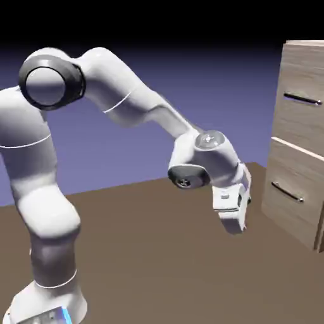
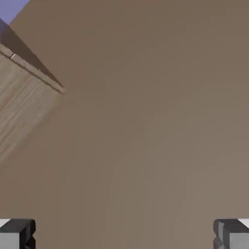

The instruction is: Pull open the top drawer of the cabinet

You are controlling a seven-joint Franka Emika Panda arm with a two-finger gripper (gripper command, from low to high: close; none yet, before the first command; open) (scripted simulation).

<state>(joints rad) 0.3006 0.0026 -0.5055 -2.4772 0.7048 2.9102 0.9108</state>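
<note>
Hovering over the smooth brown table (image 1: 145,253), gripper (image 2: 124,236) gaping wide, holding nothing; looking toward the boxy wood-grain cabinet (image 1: 302,69), top drawer (image 1: 304,120) showing its slim dark bar handle (image 1: 302,99).

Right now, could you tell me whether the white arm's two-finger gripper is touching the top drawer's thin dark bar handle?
Apart. In the exterior view the gripper hangs low over the table, with open backdrop between it and the top drawer's handle higher up.

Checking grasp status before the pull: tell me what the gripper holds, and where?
Nothing. The gripper is open, with only bare table between its fingertips, short of the cabinet.
</note>
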